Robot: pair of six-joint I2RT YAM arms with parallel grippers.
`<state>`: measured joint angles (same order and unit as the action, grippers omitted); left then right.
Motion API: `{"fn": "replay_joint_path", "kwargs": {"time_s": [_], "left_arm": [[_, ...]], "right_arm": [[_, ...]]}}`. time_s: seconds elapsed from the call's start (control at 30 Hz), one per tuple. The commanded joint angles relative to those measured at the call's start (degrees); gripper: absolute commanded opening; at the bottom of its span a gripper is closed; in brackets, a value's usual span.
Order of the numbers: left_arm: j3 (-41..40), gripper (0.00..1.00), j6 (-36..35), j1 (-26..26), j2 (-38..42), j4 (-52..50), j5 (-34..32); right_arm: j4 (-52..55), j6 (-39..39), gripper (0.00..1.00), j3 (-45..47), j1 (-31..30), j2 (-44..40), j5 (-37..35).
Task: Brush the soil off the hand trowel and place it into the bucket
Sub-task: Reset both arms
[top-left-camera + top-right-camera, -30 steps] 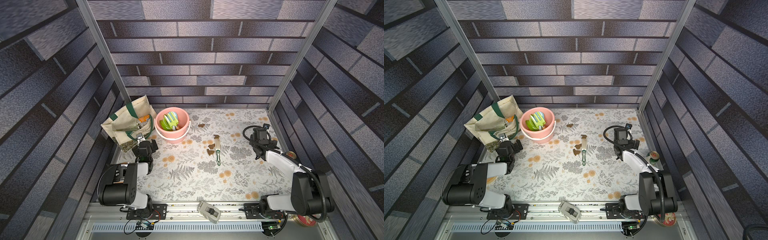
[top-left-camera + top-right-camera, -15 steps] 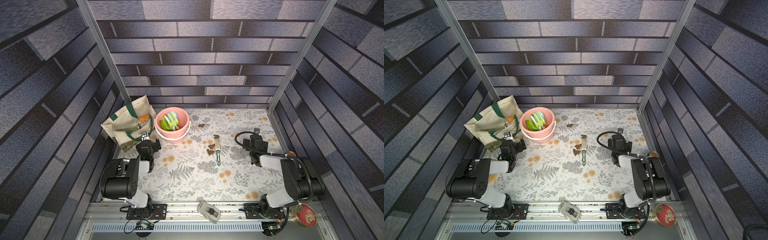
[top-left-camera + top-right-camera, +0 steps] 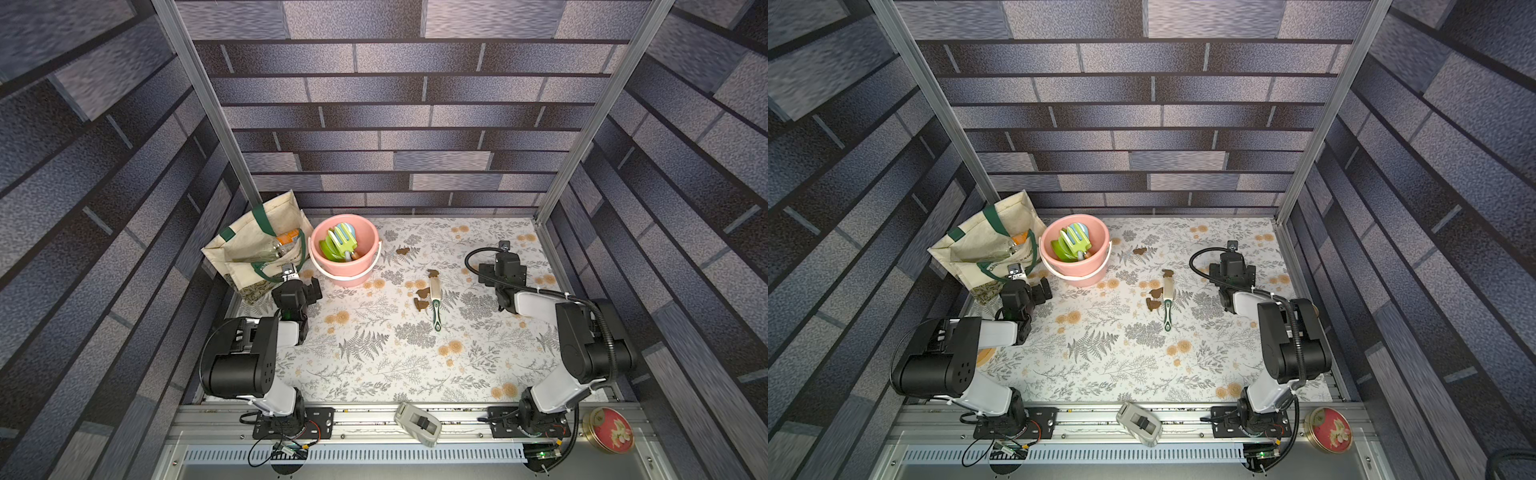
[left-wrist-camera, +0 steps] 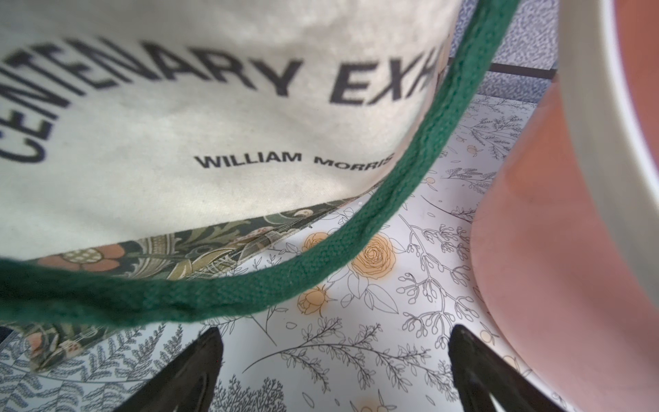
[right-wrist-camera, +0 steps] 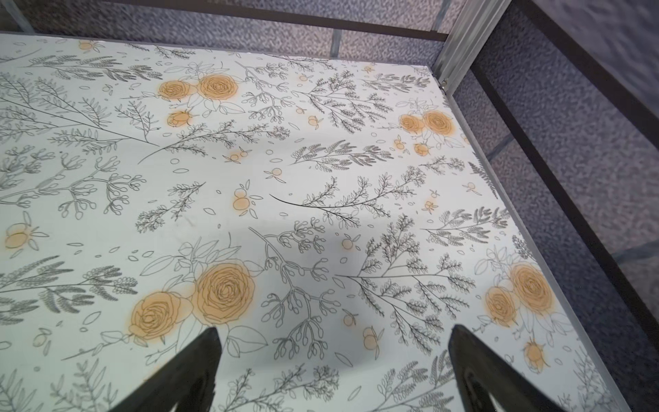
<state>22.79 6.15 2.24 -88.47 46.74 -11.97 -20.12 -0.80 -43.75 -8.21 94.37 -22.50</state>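
lying beside soil blobs (image 3: 422, 305), brush (image 3: 435, 299); left fingers (image 4: 189, 378) spread near bucket (image 3: 351, 276), right fingers (image 5: 189, 378) spread, empty.

In both top views light falls from overhead. The floral mat (image 3: 374, 357) around the bucket (image 3: 351, 276) is bright and even, and shadows there are faint. The brick-print walls (image 3: 374, 83) high above the bucket turn dim and smeared. Wide-angle stretch leans the metal posts (image 3: 199, 104) outward, away from the bucket. In the left wrist view the bucket (image 4: 552, 249) is a soft, unfocused pink mass. The tote bag (image 4: 214, 125) beside it has sharp small lettering but blurs farther off. In the right wrist view a broad soft shadow greys the crisply printed floral mat (image 5: 321, 178).
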Motion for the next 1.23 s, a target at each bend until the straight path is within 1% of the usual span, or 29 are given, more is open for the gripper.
{"fn": "replay_joint_path", "kwargs": {"time_s": [0.0, 0.03, 0.1, 0.17, 0.23, 0.27, 0.3, 0.33, 0.37, 0.4, 0.43, 0.47, 0.5, 1.2], "left_arm": [[1.35, 1.0, -1.41, -0.22, 0.18, -0.15, 0.54], [1.29, 1.0, -1.41, -0.17, 0.16, -0.14, 0.54], [1.29, 1.0, -1.41, -0.22, 0.15, -0.16, 0.54], [1.37, 1.0, -1.38, -0.17, 0.16, -0.14, 0.51], [1.29, 1.0, -1.41, -0.18, 0.15, -0.15, 0.59], [1.35, 1.0, -1.4, -0.14, 0.14, -0.16, 0.54], [1.36, 1.0, -1.36, -0.13, 0.15, -0.19, 0.55], [1.31, 1.0, -1.33, -0.13, 0.14, -0.15, 0.61], [1.33, 1.0, -1.36, -0.13, 0.14, -0.12, 0.59], [1.38, 1.0, -1.32, -0.13, 0.15, -0.15, 0.67], [1.31, 1.0, -1.4, -0.13, 0.18, -0.16, 0.63], [1.31, 1.0, -1.36, -0.13, 0.14, -0.19, 0.61], [1.33, 1.0, -1.36, -0.13, 0.14, -0.17, 0.63], [1.26, 1.0, -1.23, 0.06, 0.35, -0.32, 1.34]], "right_arm": [[2.1, -0.75, 1.0, 1.88, 0.31, -1.35, 1.16], [-0.25, -0.32, 1.0, 3.89, 0.36, -2.6, 0.4], [-9.47, 0.17, 1.0, 10.97, 0.37, -6.2, -1.12], [-22.72, 1.74, 1.0, 19.62, 0.89, -9.31, -2.31], [-25.02, 1.69, 1.0, 20.88, 1.22, -9.84, -1.52], [-23.79, 1.25, 1.0, 20.1, 1.23, -9.32, 0.43], [-25.1, 0.88, 1.0, 20.69, 1.51, -8.5, 2.34], [-32.73, 1.3, 1.0, 24.38, 2.39, -6.64, 2.96], [-43.62, 0.85, 1.0, 28.02, 2.0, -4.98, 1.37], [-42.78, 1.23, 1.0, 28.53, 1.93, -6.32, 1.21], [-36.52, 1.74, 1.0, 26.11, 2.09, -7.49, 1.47], [-31.84, 1.47, 1.0, 22.68, 2.3, -6.25, 2.61], [-31.4, 1.73, 1.0, 23.21, 2.64, -6.65, 3.58], [-31.62, 2.24, 1.0, 23.35, 3.1, -6.91, 2.81]]}}
